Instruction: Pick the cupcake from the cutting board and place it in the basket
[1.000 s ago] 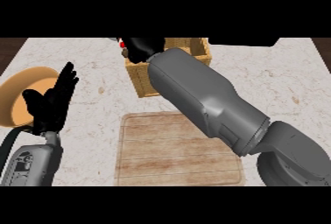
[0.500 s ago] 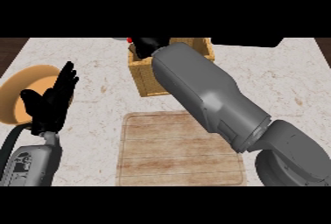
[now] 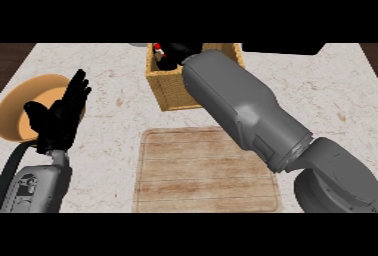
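Note:
My right hand is over the inside of the wooden basket at the back of the counter, its fingers curled round the cupcake. Only a small red and white bit of the cupcake shows at the hand's left side. My grey right forearm crosses the basket's right half and hides it. The wooden cutting board lies bare in front of the basket. At the left, my left hand rests open with its fingers up.
An orange bowl lies at the counter's left edge, partly behind my left hand. A dark object sits at the back right. The counter's top is pale speckled stone.
My right hand has carried the cupcake a little to the right, from the basket's left rim to over its inside. The left hand has not moved.

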`<action>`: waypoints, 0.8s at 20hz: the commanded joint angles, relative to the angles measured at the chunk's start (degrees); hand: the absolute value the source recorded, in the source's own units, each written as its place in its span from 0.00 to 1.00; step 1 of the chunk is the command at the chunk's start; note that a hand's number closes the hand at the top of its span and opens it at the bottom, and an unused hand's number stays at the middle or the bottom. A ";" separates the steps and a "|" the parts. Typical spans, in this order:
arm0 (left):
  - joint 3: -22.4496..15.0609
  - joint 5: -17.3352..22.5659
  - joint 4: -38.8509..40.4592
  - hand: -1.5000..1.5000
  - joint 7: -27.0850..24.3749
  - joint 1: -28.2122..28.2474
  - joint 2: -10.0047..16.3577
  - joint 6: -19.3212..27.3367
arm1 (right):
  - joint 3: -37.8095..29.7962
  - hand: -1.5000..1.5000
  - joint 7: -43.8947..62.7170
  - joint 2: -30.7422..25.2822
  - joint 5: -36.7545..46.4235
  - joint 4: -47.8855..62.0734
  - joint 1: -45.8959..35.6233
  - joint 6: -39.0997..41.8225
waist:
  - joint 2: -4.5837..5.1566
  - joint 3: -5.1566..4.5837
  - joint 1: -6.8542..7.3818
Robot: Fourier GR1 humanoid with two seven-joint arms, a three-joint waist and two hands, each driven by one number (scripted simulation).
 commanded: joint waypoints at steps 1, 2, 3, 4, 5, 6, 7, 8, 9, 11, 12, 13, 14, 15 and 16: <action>0.53 0.34 0.08 0.50 0.35 -0.70 -0.37 0.45 | -0.67 1.00 -3.00 0.54 1.01 3.87 0.58 -0.16 | 0.67 -0.10 -0.35; 1.37 0.57 2.57 0.50 -1.20 -0.95 0.72 -0.62 | -0.08 1.00 -0.40 0.54 1.18 2.10 0.53 -0.34 | 0.90 -0.15 0.31; -0.29 -0.75 0.86 0.50 -0.88 -0.24 -0.04 0.01 | 0.42 1.00 -1.45 0.54 1.60 2.58 2.59 -1.73 | 1.06 -0.13 0.90; 1.08 1.68 -0.44 0.50 1.65 -0.94 1.66 -2.27 | 0.35 1.00 -1.85 0.54 1.96 3.64 1.86 -1.29 | 0.90 -0.11 0.86; 0.45 -0.25 4.10 0.50 -4.10 -1.13 -0.33 -0.47 | 0.90 1.00 0.14 0.53 2.21 1.49 1.86 -0.72 | 1.03 -0.18 0.38; 0.34 0.65 -0.50 0.50 -0.15 -0.17 0.25 -0.92 | 1.72 1.00 0.64 0.53 3.06 1.90 2.43 0.85 | 0.58 -0.12 0.48; -1.09 -0.72 -0.18 0.50 0.25 -1.34 -1.40 0.67 | 1.38 1.00 -0.48 0.53 2.99 3.00 2.22 -0.32 | 0.98 -0.12 1.02; -1.08 -1.46 0.58 0.50 2.49 -3.71 -1.09 1.45 | 1.28 1.00 -0.45 0.53 3.30 3.58 1.71 -0.19 | 0.88 -0.10 0.33; 1.22 0.19 2.20 0.50 -1.19 -1.81 0.94 -0.75 | 0.79 1.00 -0.49 0.53 3.00 3.01 1.46 0.68 | 0.85 -0.14 0.38; 0.91 -0.10 1.59 0.50 0.45 -2.07 0.90 -0.49 | 1.80 1.00 -0.72 0.53 4.16 3.22 3.78 -0.60 | 0.85 -0.12 0.47; 1.71 1.71 -0.03 0.50 -1.08 0.68 2.23 -3.02 | 1.35 1.00 -2.77 0.53 4.23 5.77 3.34 -0.07 | 0.86 -0.12 0.79; -1.02 -1.07 -0.47 0.50 0.89 -0.28 -0.57 0.09 | 1.56 1.00 -0.68 0.53 4.48 3.44 2.81 0.37 | 0.67 -0.09 0.49; -0.59 -0.44 -0.56 0.50 1.91 -1.39 -0.59 0.10 | 1.11 1.00 -2.59 0.53 4.53 5.79 2.30 -0.26 | 0.96 -0.09 0.78; -0.47 -0.77 1.26 0.50 -0.25 -1.89 -1.02 0.41 | 1.90 1.00 -0.58 0.53 5.04 3.93 3.75 -0.40 | 1.04 -0.13 0.80; 1.70 1.49 0.27 0.50 0.16 -0.63 1.38 -1.91 | 1.89 1.00 -1.92 0.53 5.40 5.57 4.46 -0.89 | 0.97 -0.12 0.92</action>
